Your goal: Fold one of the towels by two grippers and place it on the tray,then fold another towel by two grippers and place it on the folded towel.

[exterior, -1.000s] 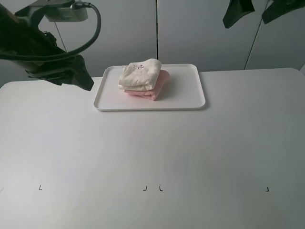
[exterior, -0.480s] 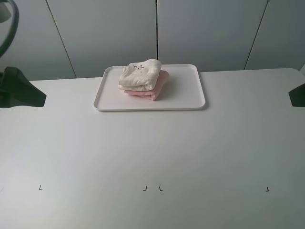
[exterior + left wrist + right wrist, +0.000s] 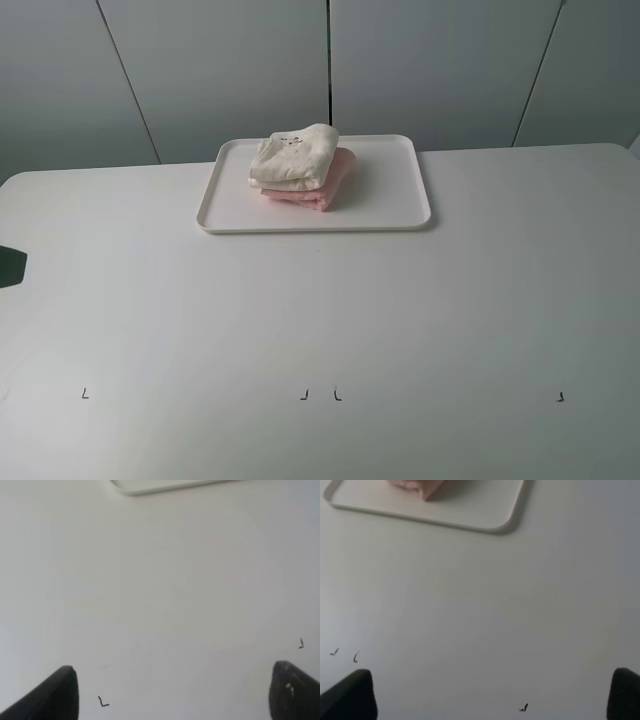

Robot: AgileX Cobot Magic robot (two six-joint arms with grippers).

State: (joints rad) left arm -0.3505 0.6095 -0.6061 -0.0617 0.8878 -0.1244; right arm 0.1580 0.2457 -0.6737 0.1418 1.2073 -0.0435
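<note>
Cream towel [image 3: 295, 157] folded atop pink towel [image 3: 333, 180] on tray [image 3: 400, 205], worktop's far edge. Soft, light, floppy; pinch corners. Left hand [image 3: 172, 692] and right hand [image 3: 492, 695] released, empty.

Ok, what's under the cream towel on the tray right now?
The folded pink towel lies under the cream towel, its edge showing at the front and right. Both rest on the white tray. Most of the pink towel's top is covered, so its fold there can't be seen.
</note>
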